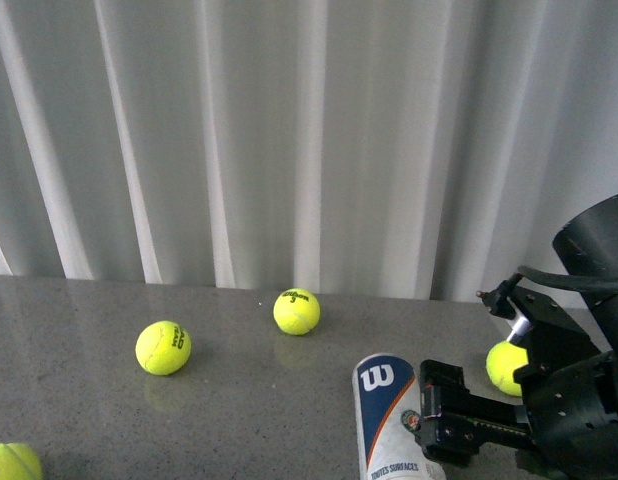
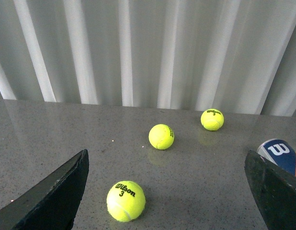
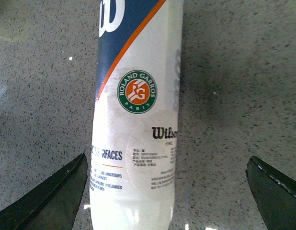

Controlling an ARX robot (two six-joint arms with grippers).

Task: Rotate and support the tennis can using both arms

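One yellow ball lies near another ball on the gray table. A white curtain hangs behind them.

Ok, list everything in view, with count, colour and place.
tennis balls: four, yellow-green, scattered on the table, one partly hidden at right.
tennis can: one, navy and white with an orange stripe, table's near right.
table: one, speckled grey, under everything.
curtain: one, white, behind the table.
right arm: one, black, far right.
left hand: one, black, open, empty.
right hand: one, black, open, fingers either side of the tennis can, apart from it.
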